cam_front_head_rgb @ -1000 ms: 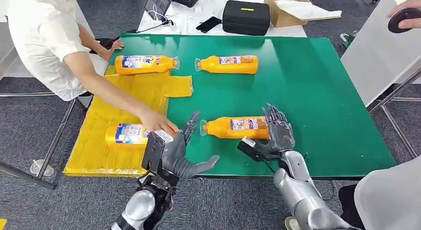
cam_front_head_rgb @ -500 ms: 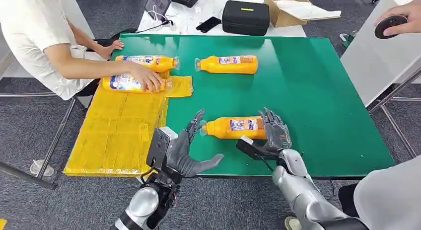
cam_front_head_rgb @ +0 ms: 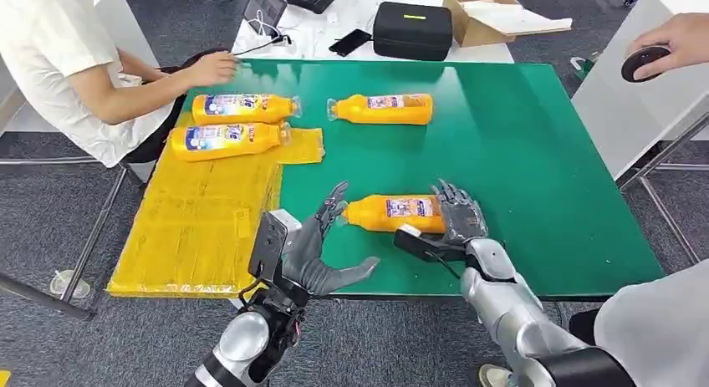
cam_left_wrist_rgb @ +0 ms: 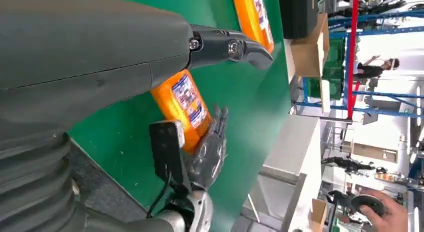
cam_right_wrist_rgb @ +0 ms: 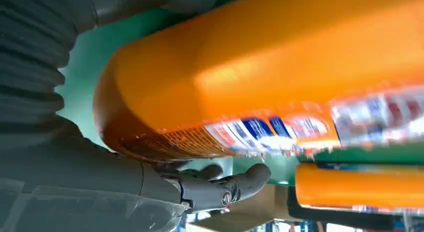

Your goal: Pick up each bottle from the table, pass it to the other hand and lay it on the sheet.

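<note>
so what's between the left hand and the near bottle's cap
Nothing: in the head view the left hand's fingers overlap the capped end of the near bottle, whose base the right hand cups.

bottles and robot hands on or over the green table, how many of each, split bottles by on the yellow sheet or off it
bottles on the yellow sheet: 2
bottles off the sheet, on the green table: 2
robot hands: 2, left robot hand, right robot hand
total: 6
</note>
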### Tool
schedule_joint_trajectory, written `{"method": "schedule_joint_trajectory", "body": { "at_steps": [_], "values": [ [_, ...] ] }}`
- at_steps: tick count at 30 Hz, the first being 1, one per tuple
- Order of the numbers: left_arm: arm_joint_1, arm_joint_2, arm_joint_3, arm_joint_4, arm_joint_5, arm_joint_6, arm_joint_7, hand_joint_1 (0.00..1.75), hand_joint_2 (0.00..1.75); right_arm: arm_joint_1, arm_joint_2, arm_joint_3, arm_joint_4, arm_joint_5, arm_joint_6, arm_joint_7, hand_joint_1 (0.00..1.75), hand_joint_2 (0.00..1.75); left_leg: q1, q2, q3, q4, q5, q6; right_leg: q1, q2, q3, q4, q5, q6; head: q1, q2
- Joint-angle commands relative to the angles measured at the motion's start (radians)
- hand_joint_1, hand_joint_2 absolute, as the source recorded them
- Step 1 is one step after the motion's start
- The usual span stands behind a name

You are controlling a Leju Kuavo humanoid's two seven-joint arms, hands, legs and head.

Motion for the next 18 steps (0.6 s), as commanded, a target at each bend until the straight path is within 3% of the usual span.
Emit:
{"method": "schedule_joint_trajectory", "body": {
  "at_steps": [1,9,13,15,18],
  "values": [
    [-0.05,0.012,-0.036,0.063,0.014,-0.009,0.007,0.0,1.75,-0.019,-0.035,0.056,0.114,0.003,0.157,0.031,1.75,1.75,0.0,-0.003,0.006,-0.001,-0.001,0.001,0.001,-0.005,0.007,-0.002,-0.002,-0.002,0.0,0.0],
    [-0.05,0.011,-0.036,0.064,0.014,-0.01,0.007,0.0,1.75,-0.016,-0.038,0.057,0.114,0.004,0.168,0.038,1.75,1.75,0.001,-0.003,0.008,-0.001,0.0,0.0,0.001,-0.004,0.01,-0.002,-0.001,-0.002,0.0,0.0],
    [-0.054,0.011,-0.038,0.066,0.015,-0.014,0.007,0.0,1.75,-0.003,-0.049,0.052,0.117,-0.01,0.288,0.038,1.62,1.75,0.001,-0.004,0.009,-0.002,0.0,0.0,0.001,-0.005,0.01,-0.003,-0.002,-0.002,0.0,0.0],
    [-0.056,0.011,-0.038,0.066,0.016,-0.016,0.007,0.0,1.75,0.01,-0.054,0.044,0.118,-0.022,0.3,0.02,1.73,1.75,0.001,-0.004,0.009,-0.001,-0.001,0.0,0.001,-0.004,0.011,-0.002,-0.002,-0.002,0.0,0.0],
    [-0.056,0.011,-0.037,0.066,0.016,-0.017,0.007,0.0,1.75,0.016,-0.053,0.032,0.114,-0.038,0.306,0.0,1.71,1.75,0.001,-0.006,0.012,-0.002,0.0,0.0,0.002,-0.006,0.013,-0.003,-0.002,-0.002,0.0,0.0]
  ]
}}
